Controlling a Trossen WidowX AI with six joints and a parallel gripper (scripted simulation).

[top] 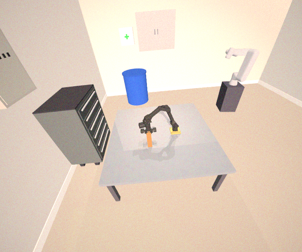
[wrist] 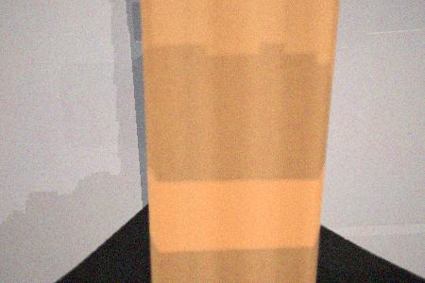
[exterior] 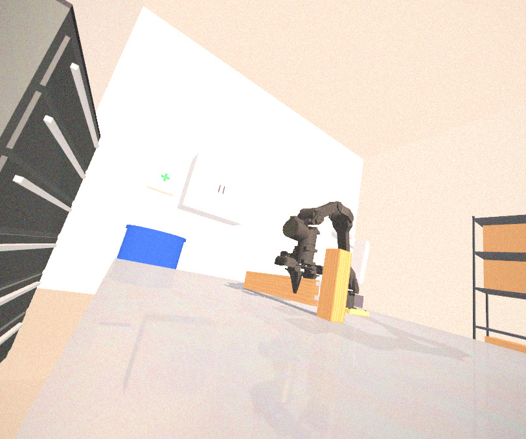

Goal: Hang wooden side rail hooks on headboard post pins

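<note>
The wooden side rail is clasped across its width by my gripper, which is shut on it. In the exterior view the rail's near end is slightly above the table, and its far end is at or very close to the tabletop. Pale hooks show at the near end, close to the post, which stands upright. A narrow gap seems to remain there. The slot and pins are hidden, so I cannot tell whether hooks touch pins. In the top view the rail is hidden behind post and gripper.
The arm's yellow base plate is on the table, right of the post. A drawer cabinet stands beyond the table's left edge. A blue barrel and a pale second arm stand behind the table.
</note>
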